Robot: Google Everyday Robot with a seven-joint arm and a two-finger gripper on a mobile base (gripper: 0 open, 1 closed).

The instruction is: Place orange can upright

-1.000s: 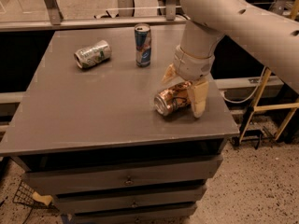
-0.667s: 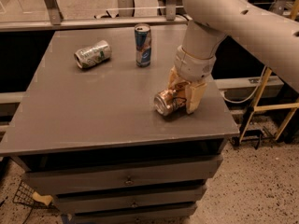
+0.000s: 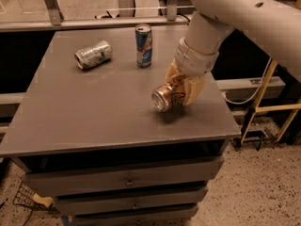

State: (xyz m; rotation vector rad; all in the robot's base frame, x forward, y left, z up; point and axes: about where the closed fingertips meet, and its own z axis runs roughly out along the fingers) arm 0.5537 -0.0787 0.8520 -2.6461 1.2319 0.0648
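Orange can (image 3: 165,97) tilts sideways, gripped by one tool (image 3: 181,89); one green can (image 3: 93,54), one blue can (image 3: 143,45) behind

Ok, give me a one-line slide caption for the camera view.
Gripper shut on the sideways orange can over the table; green-and-silver can lying, blue can upright behind.

You have the gripper (image 3: 181,91) over the right side of the table (image 3: 94,112), its tan-yellow fingers (image 3: 194,89) clamped on the orange can (image 3: 164,97). That can is shiny copper-orange with dark markings and a silver end. The arm (image 3: 225,11) above is off-white. The table top is plain matte grey, and so are the drawer fronts (image 3: 127,180). At the back left you see a green-and-silver can (image 3: 93,54), and beside it a blue can (image 3: 143,45) with a silver rim. The floor (image 3: 254,192) is speckled beige and the frame (image 3: 263,91) at right is yellow.
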